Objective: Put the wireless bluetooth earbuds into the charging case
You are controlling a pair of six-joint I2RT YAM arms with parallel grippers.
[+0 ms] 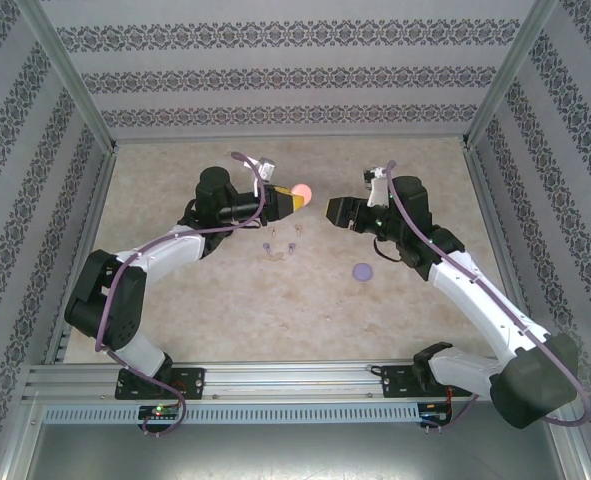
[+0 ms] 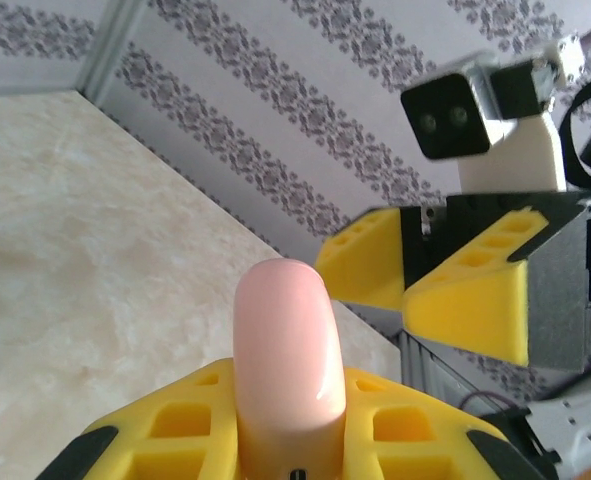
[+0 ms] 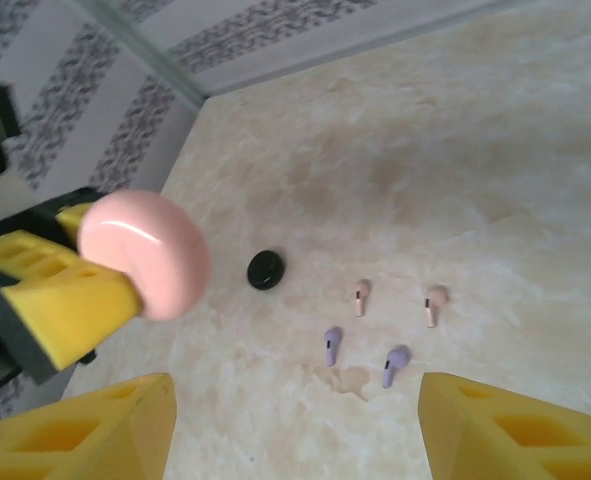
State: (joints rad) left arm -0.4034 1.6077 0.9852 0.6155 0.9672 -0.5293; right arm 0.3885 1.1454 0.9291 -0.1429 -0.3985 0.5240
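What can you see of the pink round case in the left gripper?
The pink case is a smooth, glossy, rounded disc, plastic by its look, pale salmon pink. It appears shut; no seam or open lid shows. The left gripper clamps it between its yellow fingers, edge-on in the left wrist view, with a good part sticking out past the fingertips. It is held above the table, pointing toward the open right gripper, which does not touch it.
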